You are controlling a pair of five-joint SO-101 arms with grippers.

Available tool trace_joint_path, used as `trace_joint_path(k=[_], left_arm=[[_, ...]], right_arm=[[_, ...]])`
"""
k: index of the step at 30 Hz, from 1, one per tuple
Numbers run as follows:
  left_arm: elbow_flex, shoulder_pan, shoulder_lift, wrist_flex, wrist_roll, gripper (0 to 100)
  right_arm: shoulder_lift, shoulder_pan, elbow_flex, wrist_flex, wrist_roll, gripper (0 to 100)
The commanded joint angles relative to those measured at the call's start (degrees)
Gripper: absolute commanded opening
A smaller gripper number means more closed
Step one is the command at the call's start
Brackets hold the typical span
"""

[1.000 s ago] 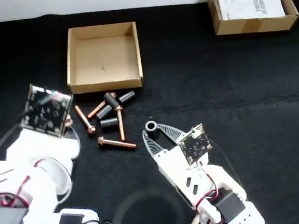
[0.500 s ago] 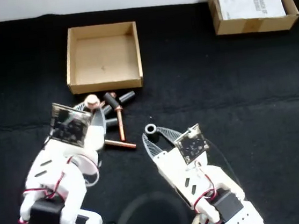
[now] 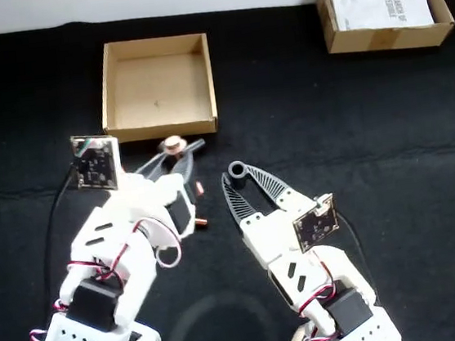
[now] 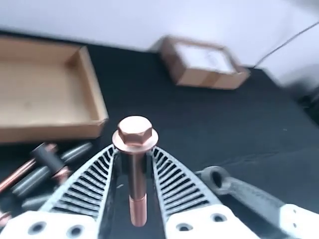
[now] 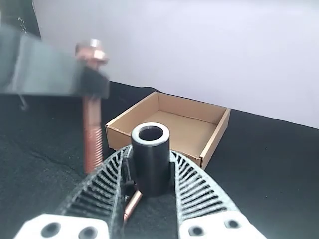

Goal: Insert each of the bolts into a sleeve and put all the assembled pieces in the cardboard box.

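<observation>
My left gripper (image 3: 175,154) is shut on a copper bolt (image 3: 174,144), held upright with its hex head (image 4: 135,133) on top, just in front of the open cardboard box (image 3: 156,86). In the left wrist view the bolt's shaft (image 4: 137,199) hangs between the fingers of the left gripper (image 4: 134,152). To its right my right gripper (image 3: 236,173) is shut on a dark sleeve (image 5: 150,159), bore facing up. The bolt (image 5: 92,114) hangs beside that sleeve, slightly apart from it. Loose sleeves and bolts (image 4: 45,164) lie by the box, partly hidden under the left arm.
A second cardboard box (image 3: 382,13) with a printed sheet inside sits at the far right. A loose sleeve (image 3: 194,147) and two bolt ends (image 3: 198,189) poke out beside the left arm. The black cloth to the right of the arms is open.
The left arm swung right with the bolt, from the left side to in front of the box. The right gripper moved a little farther out with its sleeve.
</observation>
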Motion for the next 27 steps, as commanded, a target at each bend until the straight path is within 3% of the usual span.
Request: trace_joint_path(k=[1,9,17,27], left_arm=[[-2.95,3.56,0.04,-2.9,-4.84,1],[-7.69,4.35,-0.04,-3.08,-16.44,1],[-9.71,5.05,0.57,-9.67,-16.79,1],[-5.58,9.01,0.48,-9.76,-16.79,1]], right_arm=[[-0.4,0.66,7.43,-1.1,-4.13,0.7],[-0.92,0.66,7.34,3.65,-6.59,0.7],[-0.66,-4.26,7.34,3.56,-6.68,0.7],[-0.57,-5.85,7.34,3.56,-6.51,0.7]])
